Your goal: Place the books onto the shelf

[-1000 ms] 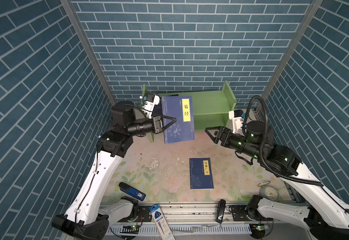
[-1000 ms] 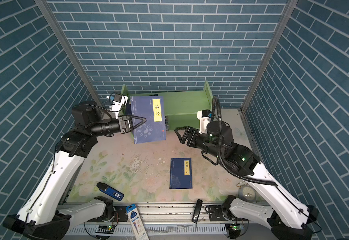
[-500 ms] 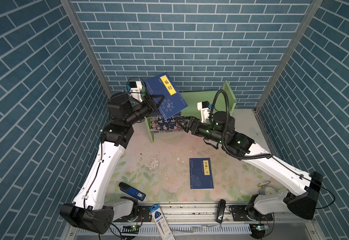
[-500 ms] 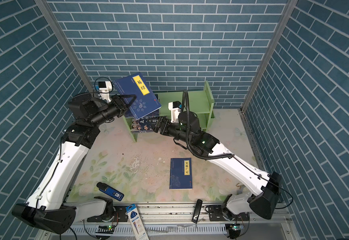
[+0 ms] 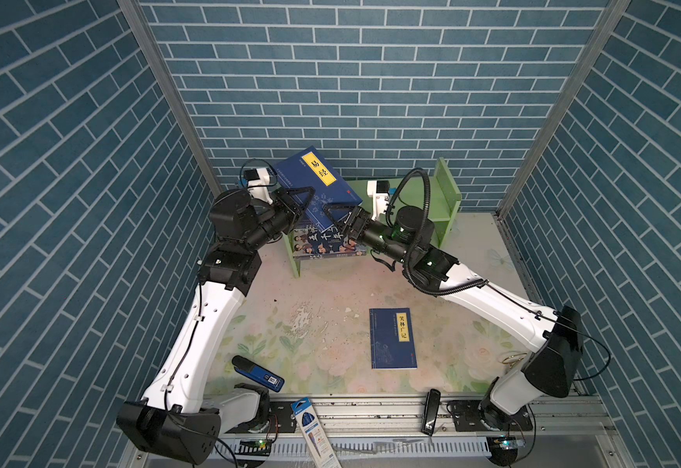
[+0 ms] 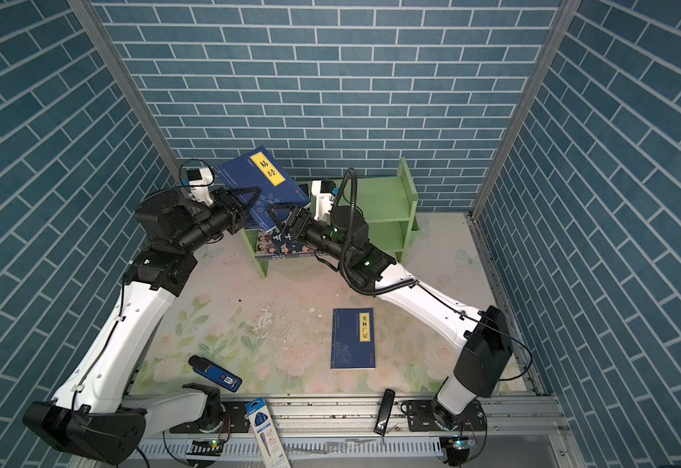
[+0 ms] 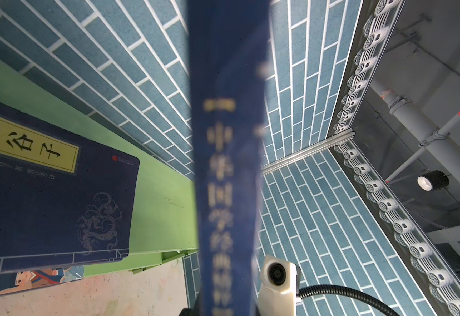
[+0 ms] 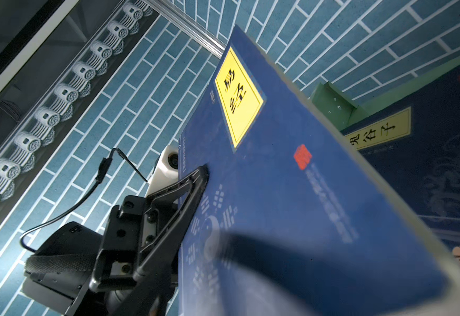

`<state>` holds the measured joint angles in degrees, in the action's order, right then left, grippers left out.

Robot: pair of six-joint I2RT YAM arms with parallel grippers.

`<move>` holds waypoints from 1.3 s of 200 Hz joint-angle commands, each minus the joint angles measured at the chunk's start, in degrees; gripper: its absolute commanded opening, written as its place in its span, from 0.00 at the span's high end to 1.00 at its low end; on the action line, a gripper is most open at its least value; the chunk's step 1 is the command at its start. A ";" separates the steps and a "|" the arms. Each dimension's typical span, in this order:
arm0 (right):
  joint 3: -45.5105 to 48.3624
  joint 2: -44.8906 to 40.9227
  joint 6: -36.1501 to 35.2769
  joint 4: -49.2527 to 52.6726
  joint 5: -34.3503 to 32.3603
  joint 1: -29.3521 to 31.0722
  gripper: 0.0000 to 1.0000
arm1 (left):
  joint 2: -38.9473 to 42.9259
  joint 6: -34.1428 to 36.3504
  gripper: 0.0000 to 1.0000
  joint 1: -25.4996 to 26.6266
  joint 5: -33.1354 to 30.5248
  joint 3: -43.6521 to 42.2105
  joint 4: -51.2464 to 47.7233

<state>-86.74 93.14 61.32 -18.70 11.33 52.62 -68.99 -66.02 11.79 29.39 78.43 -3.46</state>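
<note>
While left fingers (image 8: 198, 173) pinch it, the book (image 8: 278, 191) tilts.

The book (image 7: 226, 164) I hold shows my left wrist camera only a blurred spine, and in both top views covers the left end of the shelf (image 5: 446, 190).

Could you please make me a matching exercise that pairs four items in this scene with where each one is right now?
Things:
1. navy book labelled 易经
2. navy book labelled 笑林广记
3. cartoon-face book
4. pen package

Places:
A. flat on the table
B. on the metal rail at the front
C. gripped by the left gripper, tilted above the shelf
D. on the shelf, at its left end

Pairs: 1-C, 2-A, 3-D, 4-B
</note>
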 commanded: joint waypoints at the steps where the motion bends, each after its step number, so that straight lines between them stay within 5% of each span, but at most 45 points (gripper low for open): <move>1: -2.67 1.14 1.89 -4.39 0.50 0.01 0.35 | 1.68 -1.50 1.00 -0.41 -0.36 -0.56 4.61; 59: -2.21 1.60 2.40 -5.30 1.78 -1.66 0.79 | 1.68 -2.62 0.92 -0.89 -0.91 -0.82 0.10; 78: -2.03 1.52 2.82 -5.24 2.85 -2.47 0.87 | 1.64 -2.79 0.79 -0.98 -0.92 -1.45 -0.12; 108: -2.41 1.01 2.93 -2.59 5.92 -4.87 0.89 | 1.95 -2.41 0.46 -1.96 0.11 -1.80 -1.39; 128: -4.23 0.37 2.45 2.49 9.79 -7.64 0.90 | 2.37 1.85 0.38 -3.58 -0.19 0.49 -10.62; 148: -8.85 0.77 0.40 11.49 15.65 -10.64 0.90 | 2.37 7.74 0.36 -4.18 -0.73 2.99 -16.13; 204: -26.00 8.17 -11.70 41.08 31.33 -17.49 0.89 | 1.63 7.58 0.36 -5.55 4.33 2.71 -12.33; 260: -37.23 17.73 -20.26 52.63 38.16 -21.06 0.88 | 0.40 6.99 0.35 -5.55 6.86 0.76 -7.40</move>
<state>-118.87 107.42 48.84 26.00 44.29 32.38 -67.94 -60.05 6.61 34.11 79.99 -14.31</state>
